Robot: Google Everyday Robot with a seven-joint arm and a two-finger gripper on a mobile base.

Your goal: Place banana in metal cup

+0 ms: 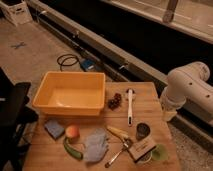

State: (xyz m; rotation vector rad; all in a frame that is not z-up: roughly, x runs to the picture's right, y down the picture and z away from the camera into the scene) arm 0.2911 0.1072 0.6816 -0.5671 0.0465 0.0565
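camera view: the banana (120, 133) lies toward the front of the bench (149, 100). its long axis runs from upper left down to lower right, and its right tip is just beside the metal cup (142, 131), which stands upright. the white arm (187, 90) sits off the bench's right edge, well apart from both, so the banana lies to its left and nearer the front. the end effector is out of view, so i cannot tell whether it is spread or pressed together. the cup's inside is too dark to read.
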